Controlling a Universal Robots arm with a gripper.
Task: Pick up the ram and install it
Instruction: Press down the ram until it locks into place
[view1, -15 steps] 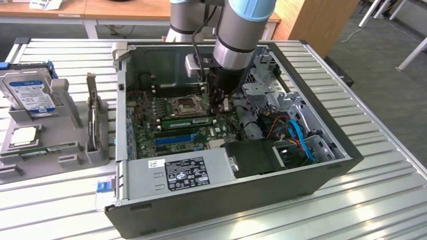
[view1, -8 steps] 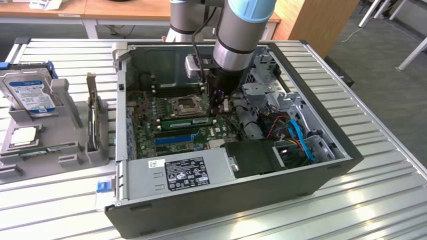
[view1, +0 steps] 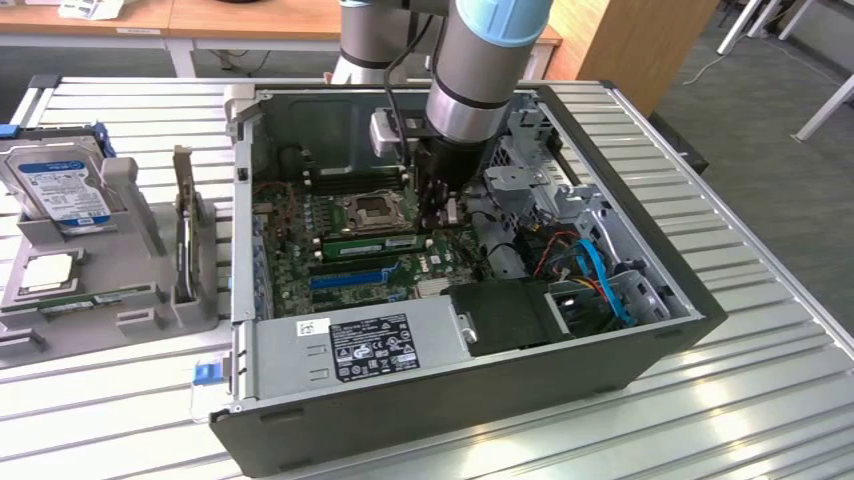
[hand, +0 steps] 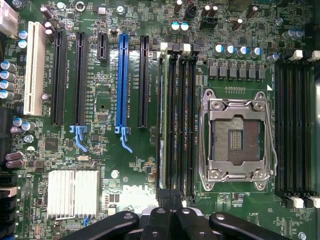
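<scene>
- Looking at the gripper (hand: 172, 212): shut completely, nothing visibly clamped between its black fingers, poised right at one end of the bank of long black memory slots (hand: 182, 120).
- Seen in the exterior view as well, gripper (view1: 445, 215) down inside the open computer case (view1: 441, 410), low over the motherboard.
- Locating the ram (hand: 161, 120): standing on edge in the outermost slot of that bank, on the side toward the blue expansion slot (hand: 121, 80); appears as a green stick (view1: 374, 245) lying along the board just beside the CPU socket.
- Cannot tell whether fully seated, nor whether the white latch clips (hand: 165, 46) at the far end have closed on it.
- Likely risk: pressing at one end only, leaving the stick tilted, one end down and the other riding high, with a latch left open.
- Also possible: slipping off the thin top edge, since shut fingers offer a narrow, rounded contact; would land on the empty neighbouring slot or the board itself.
- If the notch is not lined up with the slot key, could flex the board or crack the stick under downward force.
- Worth watching the open CPU socket (hand: 237, 135), just beyond the slots; any sideways skid in that direction could damage its exposed contacts.
- Arm comes down from above, with the drive-cage cables (view1: 587, 265) well off to one side; a snag there would drag the gripper off line.
</scene>
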